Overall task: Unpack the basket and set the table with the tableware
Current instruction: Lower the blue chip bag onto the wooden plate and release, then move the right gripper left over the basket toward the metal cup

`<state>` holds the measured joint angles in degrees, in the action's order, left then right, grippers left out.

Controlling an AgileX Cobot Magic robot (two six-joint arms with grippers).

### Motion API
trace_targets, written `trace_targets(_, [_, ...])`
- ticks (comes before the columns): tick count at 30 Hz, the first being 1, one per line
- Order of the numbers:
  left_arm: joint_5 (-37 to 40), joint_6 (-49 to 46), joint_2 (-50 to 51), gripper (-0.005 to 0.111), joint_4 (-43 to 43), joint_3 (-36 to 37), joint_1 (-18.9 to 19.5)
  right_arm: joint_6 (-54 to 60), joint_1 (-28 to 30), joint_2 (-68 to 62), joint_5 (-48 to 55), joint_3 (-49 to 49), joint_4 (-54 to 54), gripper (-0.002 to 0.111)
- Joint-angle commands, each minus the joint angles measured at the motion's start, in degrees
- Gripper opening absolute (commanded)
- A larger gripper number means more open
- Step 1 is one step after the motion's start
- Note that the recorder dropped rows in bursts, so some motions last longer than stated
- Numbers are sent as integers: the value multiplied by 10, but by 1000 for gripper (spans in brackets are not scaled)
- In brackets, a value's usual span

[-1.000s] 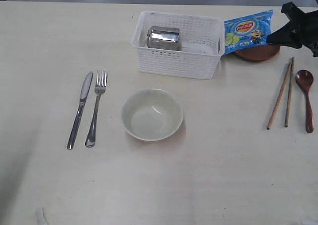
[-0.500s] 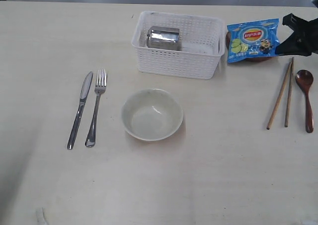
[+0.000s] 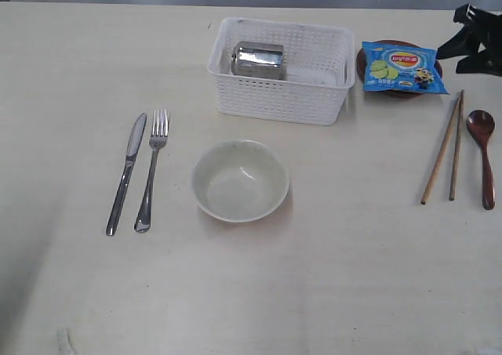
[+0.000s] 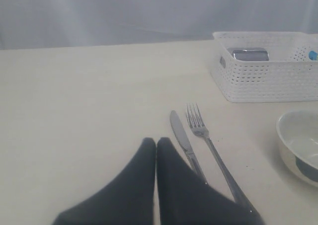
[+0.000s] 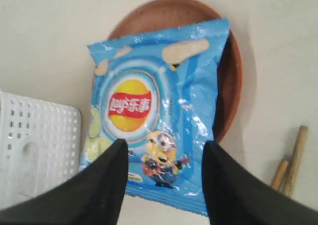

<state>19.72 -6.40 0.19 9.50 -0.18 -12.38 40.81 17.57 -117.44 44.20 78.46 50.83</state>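
Note:
The white basket [image 3: 278, 96] stands at the back of the table [image 3: 353, 277] with the steel cup [image 3: 258, 59] lying inside it. In front are the cream bowl [image 3: 240, 180], the knife [image 3: 127, 172] and the fork [image 3: 152, 169]. Chopsticks [image 3: 443, 147] and a dark spoon [image 3: 483, 155] lie at the right. The brown plate [image 3: 360, 63] carries a blue snack packet [image 3: 403, 67]. My right gripper [image 3: 451, 35] hovers open just beside the packet [image 5: 149, 101], holding nothing. My left gripper [image 4: 156, 143] is shut and empty, near the knife [image 4: 181, 138] and fork [image 4: 201, 130].
The basket's perforated wall [image 5: 30, 145] sits close beside the plate [image 5: 169, 11]. Chopstick ends [image 5: 293, 155] lie on the plate's other side. The bowl [image 4: 298, 145] stands beside the cutlery and the basket [image 4: 263, 81] beyond it in the left wrist view.
My right gripper has opened and let go of the snack packet. The packet dropped from a tilt to lie flat on the brown plate, and the gripper drew back to the right.

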Motion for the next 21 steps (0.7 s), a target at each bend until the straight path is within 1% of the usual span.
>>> trace_targets(1, [-1, 2, -2, 0, 0, 2, -3, 36, 1, 74, -1, 2, 13, 34])
trace_targets(3, [-1, 2, -2, 0, 0, 2, -3, 36, 1, 109, 19, 0, 17, 23])
trace_targets(6, [-1, 2, -2, 0, 0, 2, -3, 38, -10, 158, 55, -11, 39, 2])
trace_targets(7, [-1, 2, -2, 0, 0, 2, -3, 39, -18, 176, 58, -23, 50, 0])
trace_targets(9, [-1, 2, -2, 0, 0, 2, -3, 44, -38, 216, 53, -53, 62, 0])
trace_targets(12, [-1, 2, -2, 0, 0, 2, -3, 55, -88, 275, 24, -118, 68, 0])
trace_targets(14, [-1, 2, -2, 0, 0, 2, -3, 57, -132, 316, 7, -170, 69, 0])
trace_targets(18, [-1, 2, -2, 0, 0, 2, -3, 57, -227, 383, 5, -265, 69, 0])
trace_targets(21, [-1, 2, -2, 0, 0, 2, -3, 57, -294, 432, -14, -316, 69, 0])
